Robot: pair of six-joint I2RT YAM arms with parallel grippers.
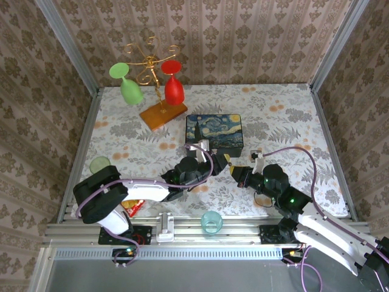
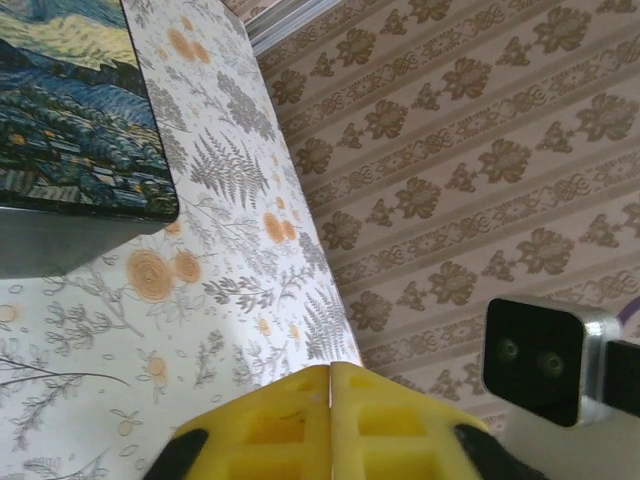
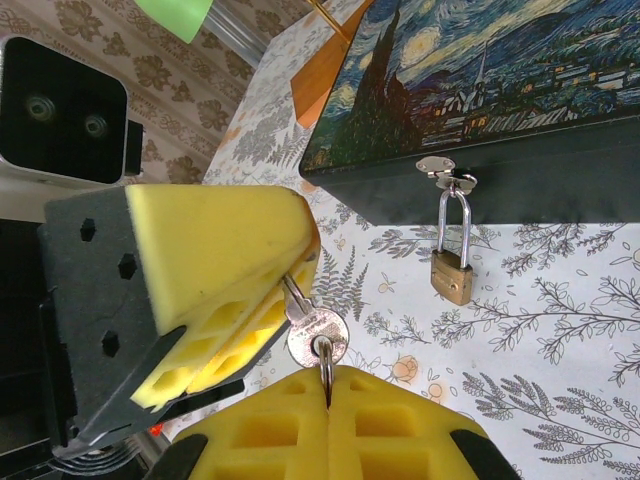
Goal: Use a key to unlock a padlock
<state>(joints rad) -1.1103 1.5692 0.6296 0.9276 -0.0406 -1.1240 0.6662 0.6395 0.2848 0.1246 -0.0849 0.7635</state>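
Right gripper [image 3: 328, 388] is pinched on the key ring [image 3: 326, 362], left gripper [image 3: 290, 285] clamped on the key [image 3: 318, 335] blade. Farther back, padlock [image 3: 455, 275] hangs shut off the painted box [image 3: 480, 60] clasp. Unlocking's all still to do, I'd say.

Padlock [image 3: 453, 277] hanging on box [image 3: 470, 80] front clasp [image 3: 438, 166], key [image 3: 315, 325] before it, glass stand [image 1: 163, 114] behind box

Damask walls [image 1: 213, 36] are enclosing the floral table [image 1: 292, 121] beyond the left gripper [image 1: 225, 162]; grey posts [image 1: 70, 48] are lining the corners.
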